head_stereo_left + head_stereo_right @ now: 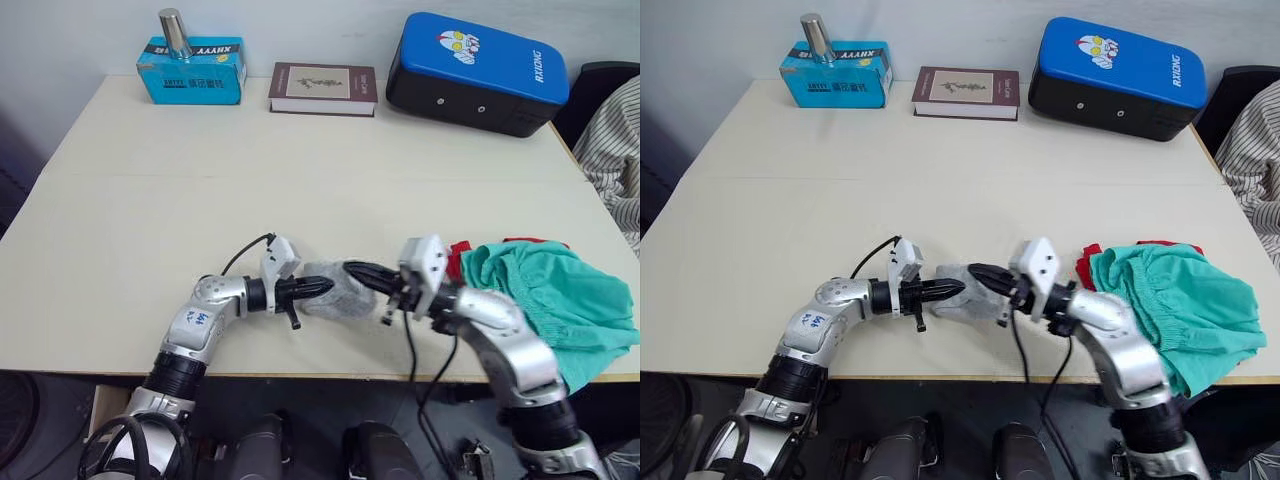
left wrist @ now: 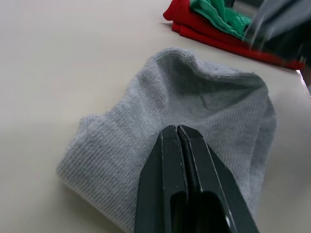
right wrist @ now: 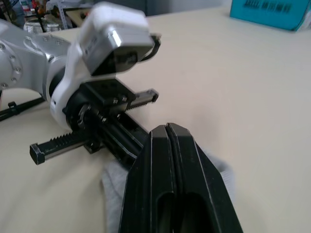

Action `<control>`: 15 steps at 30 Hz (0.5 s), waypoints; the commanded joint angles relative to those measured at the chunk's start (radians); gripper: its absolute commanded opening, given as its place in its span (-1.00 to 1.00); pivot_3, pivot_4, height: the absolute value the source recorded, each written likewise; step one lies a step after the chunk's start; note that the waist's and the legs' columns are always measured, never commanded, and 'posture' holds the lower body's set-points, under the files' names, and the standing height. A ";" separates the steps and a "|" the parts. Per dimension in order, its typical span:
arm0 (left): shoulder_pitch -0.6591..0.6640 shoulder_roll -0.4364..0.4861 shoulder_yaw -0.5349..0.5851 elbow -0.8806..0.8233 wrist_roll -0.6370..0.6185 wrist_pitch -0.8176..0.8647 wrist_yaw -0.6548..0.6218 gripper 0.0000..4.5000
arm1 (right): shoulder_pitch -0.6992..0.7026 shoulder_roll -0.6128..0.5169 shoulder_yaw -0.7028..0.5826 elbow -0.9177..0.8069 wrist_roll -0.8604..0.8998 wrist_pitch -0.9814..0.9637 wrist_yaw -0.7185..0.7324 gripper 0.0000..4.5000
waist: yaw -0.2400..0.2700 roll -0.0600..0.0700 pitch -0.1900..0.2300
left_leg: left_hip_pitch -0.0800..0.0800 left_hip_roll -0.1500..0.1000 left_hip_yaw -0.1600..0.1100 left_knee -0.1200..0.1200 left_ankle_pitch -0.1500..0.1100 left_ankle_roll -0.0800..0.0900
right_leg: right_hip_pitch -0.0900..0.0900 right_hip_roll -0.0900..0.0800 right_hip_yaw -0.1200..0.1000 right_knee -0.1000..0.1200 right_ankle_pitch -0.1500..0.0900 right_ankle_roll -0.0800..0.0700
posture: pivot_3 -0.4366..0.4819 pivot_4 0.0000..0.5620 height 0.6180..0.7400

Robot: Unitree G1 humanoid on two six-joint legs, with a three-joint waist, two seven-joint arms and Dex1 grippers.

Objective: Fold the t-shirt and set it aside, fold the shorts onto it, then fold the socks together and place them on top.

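Socks [image 1: 335,290] sit bunched as one grey lump near the front edge of the desk [image 1: 300,180], roughly mid-width. Only the left claw is on them; the right claw is moving in the air above them.

Left claw [image 1: 318,287] — fingers pressed together, tips lying on top of the sock fabric; left wrist view shows the two black fingers with no gap and the knit spread out under them, not pinched between. Right claw [image 1: 362,273] — fingers also pressed together, tips moving in the air over the far side of the same lump, nose to nose with the left claw.

Shorts [image 1: 550,295] lie in a loose teal heap at the right end of the desk, draping over the front-right edge. T-shirt [image 1: 458,257] is under them — just a red sliver sticks out on the side toward the socks, near but not touching them.

Back edge: blue carton [image 1: 192,70] with a metal cup [image 1: 175,35] on it, book [image 1: 323,88], blue-and-black case [image 1: 478,72].
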 commanded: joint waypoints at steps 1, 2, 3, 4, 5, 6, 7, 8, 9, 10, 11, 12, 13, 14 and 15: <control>0.021 0.005 0.014 -0.013 0.006 0.022 0.027 -0.98 | -0.010 0.041 0.052 0.146 -0.134 -0.148 -0.078 -1.00 | -0.001 0.000 0.000 | 0.000 0.000 0.000 0.000 0.000 0.000 | 0.000 0.000 0.000 0.000 0.000 0.000 | -0.05 -0.47 1.00; 0.026 0.009 0.013 -0.014 0.010 0.025 0.030 -0.98 | -0.016 0.056 0.055 0.196 -0.159 -0.186 -0.100 -1.00 | -0.002 0.000 0.000 | 0.000 0.000 0.000 0.001 0.000 0.000 | 0.000 0.000 0.000 0.000 0.000 0.000 | -0.05 -0.47 1.00; 0.030 0.013 0.013 -0.016 0.012 0.031 0.035 -0.98 | -0.021 0.078 0.043 0.243 -0.174 -0.225 -0.131 -1.00 | -0.002 0.000 0.000 | 0.000 0.000 0.000 0.001 0.000 0.000 | 0.000 0.000 0.000 0.000 0.000 0.000 | -0.05 -0.47 1.00; 0.033 0.016 0.013 -0.018 0.014 0.038 0.038 -0.98 | -0.024 0.096 0.029 0.279 -0.179 -0.254 -0.155 -1.00 | -0.002 0.000 0.000 | 0.000 0.000 0.001 0.001 0.000 0.000 | 0.000 0.000 0.000 0.000 0.000 0.000 | -0.05 -0.47 1.00; 0.036 0.019 0.014 -0.016 0.017 0.040 0.041 -0.98 | -0.023 0.109 0.014 0.305 -0.176 -0.279 -0.168 -1.00 | -0.002 0.000 0.000 | 0.001 0.000 0.000 0.001 0.000 0.000 | 0.000 0.000 0.000 0.000 0.000 0.000 | -0.05 -0.47 1.00; 0.038 0.018 0.015 -0.014 0.019 0.043 0.047 -0.98 | -0.021 0.114 0.002 0.322 -0.173 -0.300 -0.174 -1.00 | -0.002 0.000 0.000 | 0.001 0.000 0.000 0.001 0.000 0.000 | 0.000 0.000 0.000 0.001 0.000 0.000 | -0.05 -0.47 1.00; 0.039 0.017 0.015 -0.012 0.021 0.048 0.053 -0.98 | -0.015 0.114 -0.011 0.329 -0.165 -0.313 -0.173 -1.00 | -0.002 0.000 0.000 | 0.001 0.000 0.000 0.001 0.000 0.000 | 0.001 0.000 0.001 0.001 0.000 0.000 | -0.05 -0.47 1.00; 0.040 0.016 0.014 -0.006 0.024 0.048 0.058 -0.98 | -0.006 0.108 -0.022 0.329 -0.153 -0.317 -0.164 -1.00 | -0.001 0.000 0.000 | 0.001 0.000 0.000 0.001 0.000 0.000 | 0.001 0.000 0.001 0.001 0.000 0.000 | -0.05 -0.47 1.00; 0.041 0.014 0.013 -0.001 0.026 0.047 0.061 -0.98 | 0.001 0.099 -0.030 0.326 -0.143 -0.317 -0.152 -1.00 | -0.001 0.000 0.000 | 0.001 0.000 0.000 0.001 0.000 0.000 | 0.001 0.000 0.001 0.001 0.000 0.000 | -0.05 -0.47 1.00; 0.043 0.013 0.010 0.004 0.027 0.047 0.062 -0.98 | 0.008 0.091 -0.042 0.319 -0.128 -0.310 -0.142 -1.00 | -0.001 0.000 0.000 | 0.001 0.000 0.000 0.001 0.000 0.000 | 0.001 0.000 0.001 0.000 0.000 0.000 | -0.05 -0.47 1.00; 0.046 0.011 0.009 0.007 0.028 0.043 0.062 -0.98 | 0.015 0.081 -0.058 0.304 -0.102 -0.292 -0.125 -1.00 | -0.001 0.000 0.000 | 0.001 0.000 0.000 0.001 0.000 0.000 | 0.001 0.000 0.001 0.000 0.000 0.000 | -0.05 -0.47 1.00; 0.049 0.009 0.008 0.008 0.028 0.041 0.063 -0.99 | 0.022 0.076 -0.079 0.281 -0.063 -0.270 -0.108 -0.93 | 0.000 0.000 0.000 | 0.001 0.000 0.000 0.001 0.000 0.000 | 0.001 0.000 0.001 0.000 0.000 0.000 | -0.05 -0.47 1.00; 0.051 0.008 0.007 0.011 0.028 0.033 0.060 -1.00 | 0.041 0.053 -0.099 0.213 0.030 -0.187 -0.054 -0.84 | 0.000 0.000 0.000 | 0.001 0.000 0.000 0.001 0.000 0.000 | 0.001 0.000 0.001 0.000 0.000 0.000 | -0.05 -0.47 1.00; 0.052 0.007 0.006 0.013 0.028 0.026 0.059 -1.00 | 0.054 0.035 -0.112 0.163 0.097 -0.125 -0.015 -0.74 | 0.001 0.000 -0.001 | 0.001 0.000 0.000 0.001 0.000 0.000 | 0.001 0.000 0.001 0.000 0.000 0.000 | -0.05 -0.47 1.00; 0.053 0.003 0.008 0.016 0.027 0.014 0.057 -1.00 | 0.063 0.022 -0.133 0.124 0.132 -0.086 -0.013 -0.63 | 0.001 0.000 0.000 | 0.001 0.000 0.000 0.001 0.000 0.000 | 0.002 0.000 0.001 0.000 0.000 0.000 | -0.05 -0.47 1.00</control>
